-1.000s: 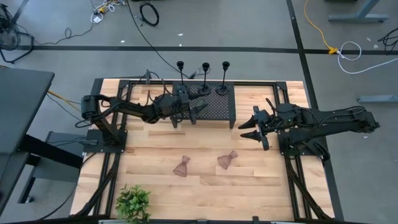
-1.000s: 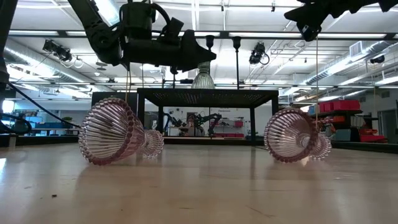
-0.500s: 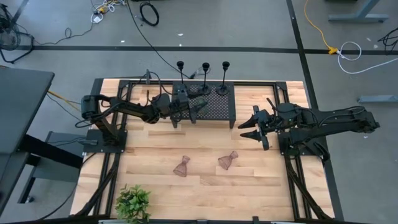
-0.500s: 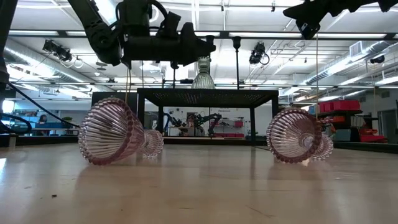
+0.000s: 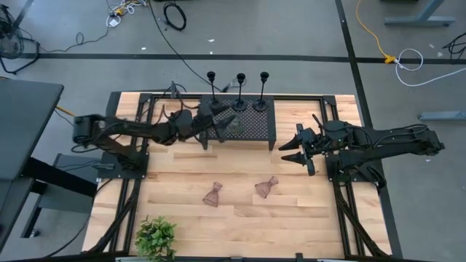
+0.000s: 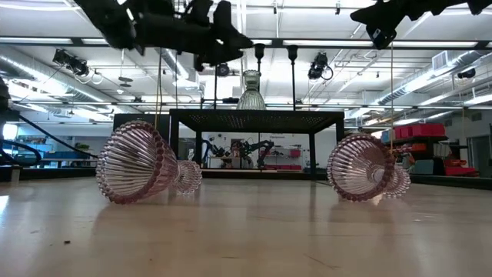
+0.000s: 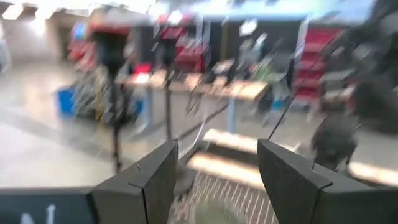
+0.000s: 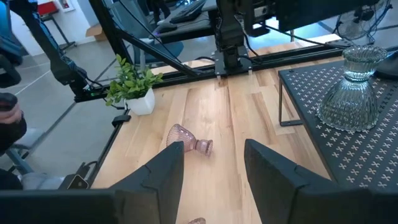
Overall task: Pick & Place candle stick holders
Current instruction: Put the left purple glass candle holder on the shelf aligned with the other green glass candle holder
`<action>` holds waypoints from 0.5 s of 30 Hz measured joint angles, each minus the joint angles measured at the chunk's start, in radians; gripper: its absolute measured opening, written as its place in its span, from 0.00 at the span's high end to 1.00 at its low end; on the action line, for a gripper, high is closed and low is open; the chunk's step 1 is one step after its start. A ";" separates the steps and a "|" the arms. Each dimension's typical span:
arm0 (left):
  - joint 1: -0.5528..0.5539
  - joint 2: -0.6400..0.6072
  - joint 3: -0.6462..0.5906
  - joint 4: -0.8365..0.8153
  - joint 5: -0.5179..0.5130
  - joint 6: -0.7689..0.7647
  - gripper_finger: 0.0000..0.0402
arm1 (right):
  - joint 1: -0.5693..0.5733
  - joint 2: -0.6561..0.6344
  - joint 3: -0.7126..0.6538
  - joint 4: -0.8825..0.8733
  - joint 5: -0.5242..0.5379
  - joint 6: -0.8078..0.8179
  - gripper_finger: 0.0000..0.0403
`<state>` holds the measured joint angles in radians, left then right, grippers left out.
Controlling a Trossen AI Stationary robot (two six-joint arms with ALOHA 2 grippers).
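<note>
Three black stems (image 5: 239, 80), one glass holder (image 6: 250, 90) upright, two toppled

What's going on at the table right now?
The left gripper, fingers open and empty, sits over the black perforated stand, where one glass candle holder stands upright beside three tall black holders. Two pink glass holders lie on their sides on the table. The right gripper waits open beside the stand.
</note>
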<state>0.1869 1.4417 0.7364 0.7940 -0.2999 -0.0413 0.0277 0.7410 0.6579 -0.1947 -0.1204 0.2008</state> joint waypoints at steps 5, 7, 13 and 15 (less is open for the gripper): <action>-0.109 -0.158 0.000 -0.341 -0.095 -0.206 0.46 | 0.000 0.000 0.000 0.000 0.000 0.000 0.58; -0.150 -0.210 0.000 -0.455 -0.065 -0.343 0.47 | 0.000 0.000 0.000 0.000 0.000 0.000 0.58; -0.278 -0.258 -0.001 -0.739 0.061 -0.671 0.53 | 0.000 0.000 0.000 0.000 0.000 0.021 0.58; -0.323 -0.253 -0.002 -0.806 0.085 -0.763 0.54 | 0.000 0.000 0.000 0.000 -0.002 0.026 0.58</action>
<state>-0.1359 1.1888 0.7349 -0.0120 -0.2150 -0.8044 0.0280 0.7410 0.6579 -0.1948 -0.1223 0.2268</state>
